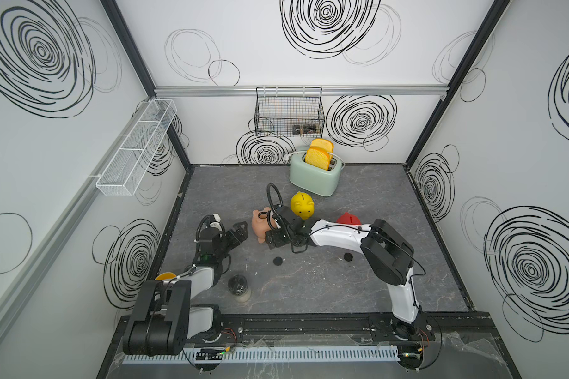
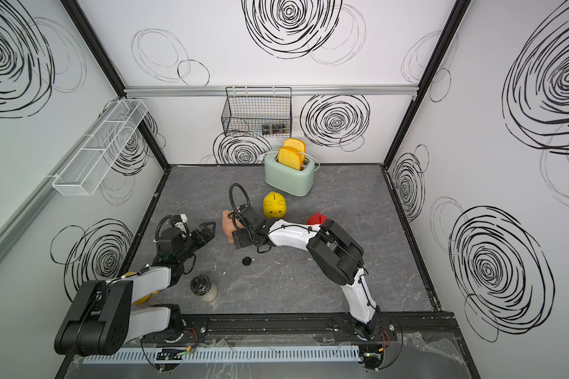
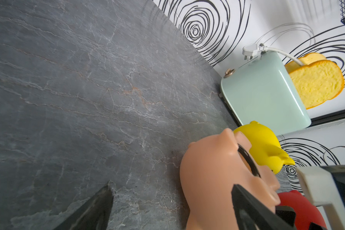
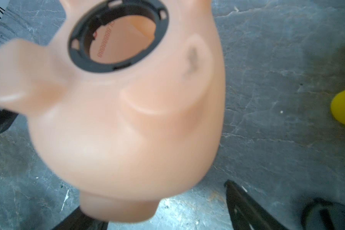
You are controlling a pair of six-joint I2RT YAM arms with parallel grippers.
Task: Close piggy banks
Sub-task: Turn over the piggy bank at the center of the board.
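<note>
Left arm and right arm share white shells, boxy black joints, black cables (looped at wrists).

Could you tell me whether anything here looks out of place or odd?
Yes. The pink piggy bank lies on its back, its belly hole open and unplugged. Two black discs, probably plugs, lie loose on the table: one near it, another beside the right arm.

Both top views look steeply down from over the front edge of the table, sharing the whole scene. The left wrist view skims low toward the back edge; the right wrist view looks closely down on the pink pig, seen in both wrist views
</note>
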